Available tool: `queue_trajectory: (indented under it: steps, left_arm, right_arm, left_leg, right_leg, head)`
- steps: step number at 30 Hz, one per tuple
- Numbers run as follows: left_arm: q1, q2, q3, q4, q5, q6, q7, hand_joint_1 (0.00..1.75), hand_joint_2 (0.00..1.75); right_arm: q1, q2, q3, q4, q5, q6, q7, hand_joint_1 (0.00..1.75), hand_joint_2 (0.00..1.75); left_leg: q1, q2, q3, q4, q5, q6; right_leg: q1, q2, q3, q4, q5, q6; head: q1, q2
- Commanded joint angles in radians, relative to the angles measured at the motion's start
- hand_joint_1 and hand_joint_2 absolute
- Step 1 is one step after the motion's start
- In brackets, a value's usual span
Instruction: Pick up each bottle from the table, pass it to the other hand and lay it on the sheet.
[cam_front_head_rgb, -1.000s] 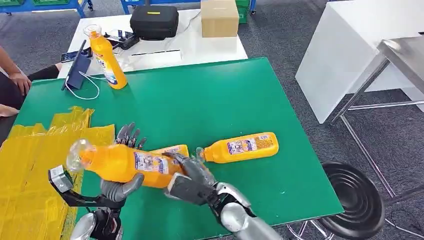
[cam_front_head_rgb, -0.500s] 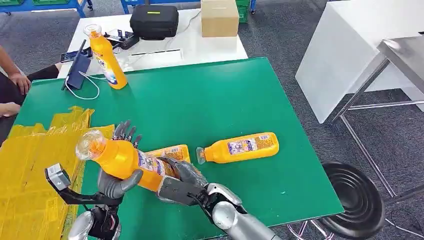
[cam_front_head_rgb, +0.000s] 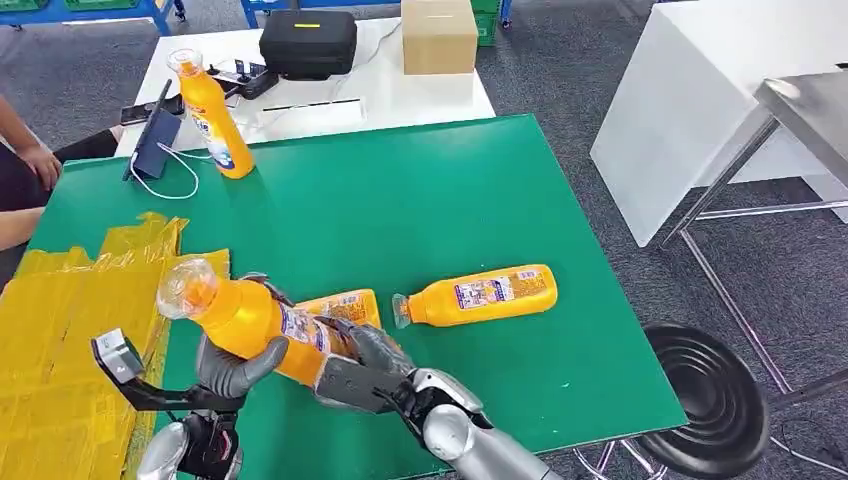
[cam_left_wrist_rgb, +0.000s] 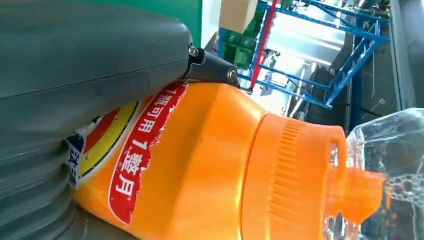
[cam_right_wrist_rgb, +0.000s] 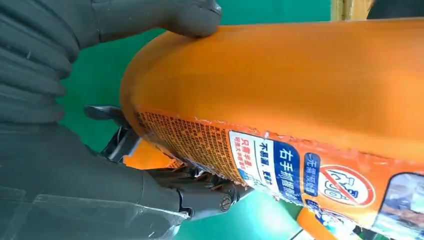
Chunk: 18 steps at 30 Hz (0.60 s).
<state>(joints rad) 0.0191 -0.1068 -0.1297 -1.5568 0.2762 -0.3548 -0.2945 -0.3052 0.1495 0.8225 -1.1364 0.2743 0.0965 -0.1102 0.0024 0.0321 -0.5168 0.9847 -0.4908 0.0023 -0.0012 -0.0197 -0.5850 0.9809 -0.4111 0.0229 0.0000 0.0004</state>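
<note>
Green covers the table (cam_front_head_rgb: 420, 210), and behind it stands a white table (cam_front_head_rgb: 330, 95) with a black case (cam_front_head_rgb: 308, 42) and a cardboard box (cam_front_head_rgb: 439, 35) on it. At the far left a person's hand (cam_front_head_rgb: 40, 160) rests at the green table's edge. Along that left side lies the crumpled yellow sheet (cam_front_head_rgb: 70, 320). An orange bottle (cam_front_head_rgb: 212, 115) stands upright near the far left corner, beside a dark blue phone stand (cam_front_head_rgb: 152, 140) with a white cable (cam_front_head_rgb: 172, 172).

Near the front edge the left hand (cam_front_head_rgb: 232, 365) grasps a held bottle (cam_front_head_rgb: 255, 320) around its upper body, thumb on the near side, fingers wrapped over the far side. This bottle is lifted above the table, tilted, its clear cap (cam_front_head_rgb: 185, 285) toward the sheet. Just to the right, the right hand (cam_front_head_rgb: 360, 365) grasps the same bottle at its base end, fingers over the labelled side. Behind their grip a second bottle (cam_front_head_rgb: 345, 303) lies on the green, mostly hidden. Further right a third bottle (cam_front_head_rgb: 478, 294) lies flat, cap pointing left, apart from both hands
</note>
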Motion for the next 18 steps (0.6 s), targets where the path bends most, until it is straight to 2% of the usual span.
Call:
queue_trajectory:
  steps: [1, 14, 15, 16, 17, 18]
  left_arm:
    - [-0.053, -0.009, -0.024, 0.049, -0.001, -0.009, 0.005, 1.75, 1.75]
    - [-0.040, -0.004, 0.016, 0.027, -0.035, -0.029, -0.042, 1.75, 1.75]
    - [-0.040, -0.004, 0.025, 0.016, -0.053, -0.018, -0.053, 1.75, 1.75]
    - [-0.051, -0.020, 0.067, -0.026, -0.280, 0.223, -0.188, 1.75, 1.75]
    - [-0.083, -0.016, 0.133, -0.070, -0.351, 0.330, -0.196, 1.75, 1.75]
    - [-0.101, -0.010, 0.180, -0.090, -0.378, 0.377, -0.195, 1.75, 1.75]
  right_arm:
    - [-0.023, -0.011, 0.077, 0.056, 0.010, 0.005, 0.003, 1.75, 1.75]
    - [0.014, -0.043, -0.015, -0.071, 0.035, -0.040, 0.004, 1.75, 1.75]
    - [0.015, -0.050, -0.026, -0.091, 0.043, -0.052, 0.003, 0.00, 1.75]
    - [0.015, -0.059, -0.053, -0.128, 0.096, -0.159, -0.009, 0.00, 1.75]
    - [-0.003, -0.067, -0.085, -0.168, 0.084, -0.149, 0.016, 0.00, 1.75]
    - [-0.017, -0.063, -0.101, -0.179, 0.076, -0.139, 0.026, 0.00, 1.75]
  left_leg:
    - [0.000, -0.004, 0.001, -0.001, 0.000, 0.000]
    - [0.001, -0.005, 0.001, 0.000, 0.000, 0.000]
    - [0.001, -0.005, 0.000, 0.000, 0.000, 0.000]
    - [0.002, -0.007, 0.002, 0.000, 0.000, 0.000]
    - [0.001, -0.005, 0.000, 0.001, 0.000, 0.000]
    - [0.001, -0.006, -0.002, 0.003, -0.001, 0.000]
  right_leg:
    - [0.000, -0.001, 0.002, -0.001, 0.000, 0.000]
    - [0.000, -0.002, 0.002, -0.001, -0.001, 0.000]
    - [0.000, -0.002, 0.001, -0.001, 0.000, 0.000]
    - [0.001, -0.001, 0.004, -0.001, -0.001, 0.000]
    - [0.000, -0.001, 0.001, 0.000, -0.001, 0.000]
    - [0.001, -0.001, 0.000, 0.001, -0.001, 0.000]
  head:
    - [0.000, 0.000]
    - [0.000, 0.000]
    - [0.000, 0.000]
    - [0.000, 0.000]
    - [0.000, 0.000]
    - [0.000, 0.000]
